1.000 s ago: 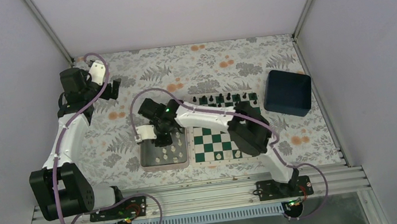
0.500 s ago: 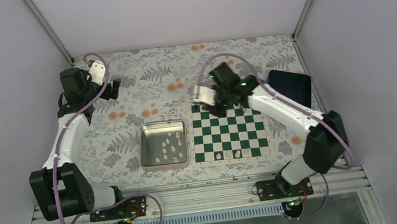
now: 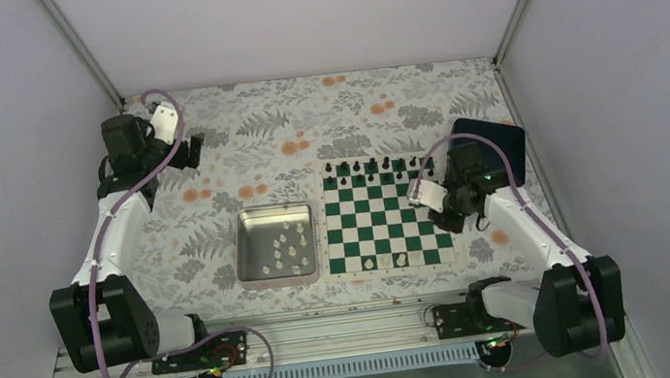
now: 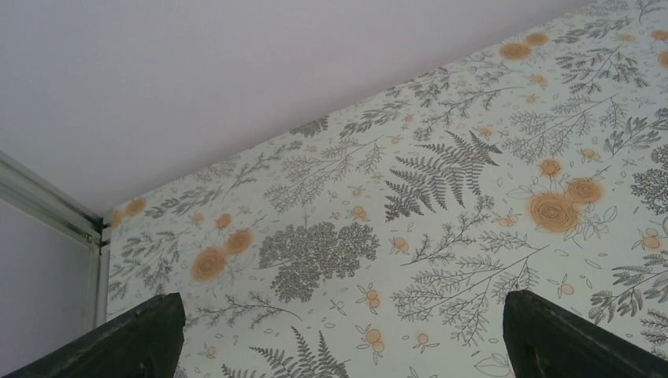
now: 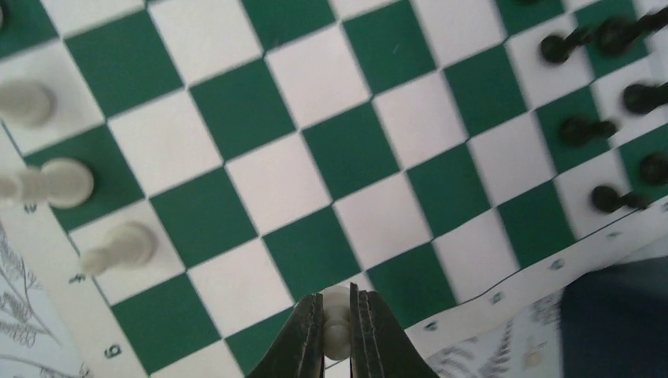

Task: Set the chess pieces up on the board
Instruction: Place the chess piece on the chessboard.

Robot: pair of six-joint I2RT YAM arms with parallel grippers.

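Observation:
The green and white board [image 3: 385,226] lies right of centre. Black chess pieces [image 3: 377,164] stand along its far row, also seen in the right wrist view [image 5: 583,130]. A few cream-white pieces [image 3: 401,259] stand on its near row, three of them in the right wrist view [image 5: 59,183]. More white pieces [image 3: 288,244] lie in the silver tray [image 3: 252,258]. My right gripper [image 3: 444,216] hangs over the board's right edge, shut on a white piece [image 5: 337,331] between its fingers [image 5: 309,331]. My left gripper [image 3: 194,151] stays open at the far left, with nothing between its fingers [image 4: 150,335].
A dark blue box [image 3: 496,140] stands just right of the board, partly behind the right arm. The floral cloth [image 4: 378,220] fills the left wrist view, with the back wall and a corner post close by.
The right arm swung from the tray, past the board's far side, to the board's right edge, carrying a white piece. The left arm has not moved.

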